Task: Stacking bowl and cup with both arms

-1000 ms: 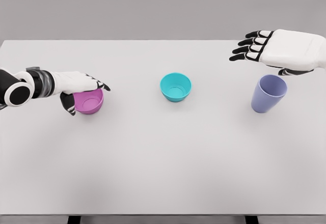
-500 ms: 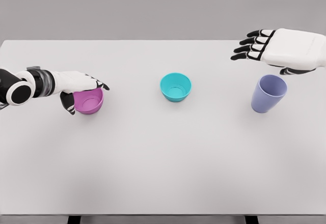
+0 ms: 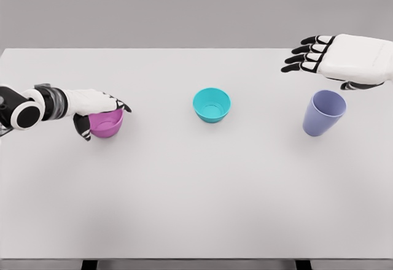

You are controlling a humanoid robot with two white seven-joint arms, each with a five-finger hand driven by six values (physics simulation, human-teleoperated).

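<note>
A pink bowl [image 3: 107,124] stands on the white table [image 3: 196,190] at the left. My left hand [image 3: 98,107] lies over its far-left rim, fingers stretched across the top and thumb down beside the near-left wall; the bowl rests on the table. A teal bowl [image 3: 212,104] sits upright at the middle. At the right stands a lavender cup [image 3: 323,112]. My right hand [image 3: 307,55] hovers above and behind the cup, fingers spread toward the left, touching nothing.
The table's far edge runs just behind the right hand. Wide bare tabletop lies in front of all three vessels. Dark table legs [image 3: 89,264] show at the bottom edge.
My left hand has slid slightly left and settled lower over the pink bowl. My right hand has drifted a little right and up, away from the cup. Bowls and cup stay put.
</note>
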